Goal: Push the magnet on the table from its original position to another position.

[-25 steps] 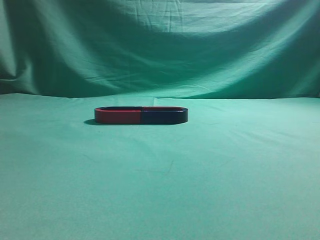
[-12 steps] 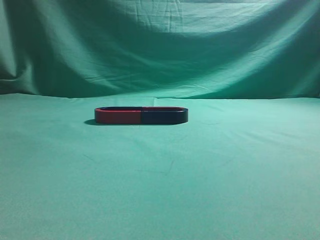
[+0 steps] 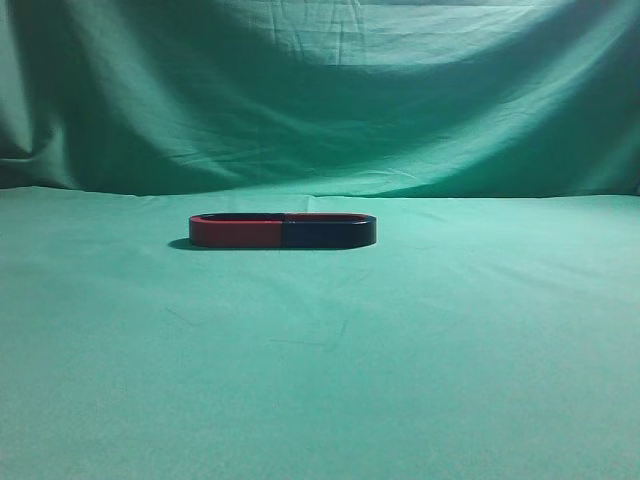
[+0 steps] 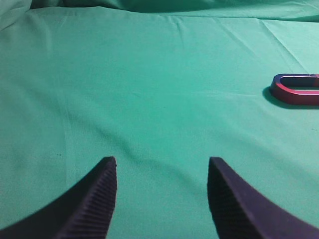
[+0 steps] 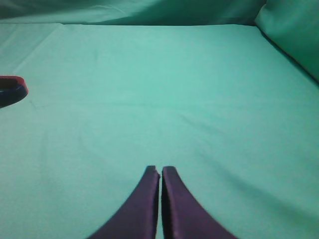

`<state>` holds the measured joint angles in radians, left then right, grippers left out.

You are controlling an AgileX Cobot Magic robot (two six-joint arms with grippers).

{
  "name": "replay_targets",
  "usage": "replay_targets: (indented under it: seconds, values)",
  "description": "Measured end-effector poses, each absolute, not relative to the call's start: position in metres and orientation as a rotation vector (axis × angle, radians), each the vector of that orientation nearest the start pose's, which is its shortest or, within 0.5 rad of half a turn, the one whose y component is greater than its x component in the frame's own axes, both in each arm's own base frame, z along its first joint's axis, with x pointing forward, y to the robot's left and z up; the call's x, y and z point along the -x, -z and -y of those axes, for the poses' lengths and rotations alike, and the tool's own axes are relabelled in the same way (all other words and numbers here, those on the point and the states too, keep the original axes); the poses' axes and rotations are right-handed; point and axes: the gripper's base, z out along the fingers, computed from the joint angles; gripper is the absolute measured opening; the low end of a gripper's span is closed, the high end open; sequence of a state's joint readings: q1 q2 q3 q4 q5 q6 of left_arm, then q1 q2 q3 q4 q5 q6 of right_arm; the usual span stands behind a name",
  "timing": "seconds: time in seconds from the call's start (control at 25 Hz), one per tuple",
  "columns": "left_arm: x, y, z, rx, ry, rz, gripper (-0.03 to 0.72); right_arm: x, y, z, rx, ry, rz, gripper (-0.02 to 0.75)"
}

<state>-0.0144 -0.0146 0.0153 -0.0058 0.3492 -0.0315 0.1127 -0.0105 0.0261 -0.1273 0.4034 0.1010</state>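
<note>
The magnet point(image 3: 328, 233) is a flat U shape with a dark navy side and a thin red upper edge. It lies on the green table point(image 3: 320, 370), joined end to end with a red-sided U-shaped magnet point(image 3: 236, 233) so that the two form one oval. Its rounded end shows at the left edge of the right wrist view point(image 5: 14, 90). My right gripper point(image 5: 160, 170) is shut and empty over bare cloth, well to the right of it. My left gripper point(image 4: 162, 162) is open and empty. Neither gripper shows in the exterior view.
The red-sided magnet's end shows at the right edge of the left wrist view point(image 4: 295, 89). A draped green backdrop point(image 3: 320, 90) rises behind the table. The cloth is faintly wrinkled.
</note>
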Motion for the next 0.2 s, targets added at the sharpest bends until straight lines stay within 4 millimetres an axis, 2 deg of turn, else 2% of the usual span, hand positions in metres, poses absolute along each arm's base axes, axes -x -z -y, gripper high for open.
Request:
replay_targets:
  seconds: [0.2]
  values:
    - [-0.0528,-0.1773,0.0009,0.019,0.038,-1.833,0.372,-0.0517,-0.1689,-0.0012,0.089,-0.016,-1.899,0.000]
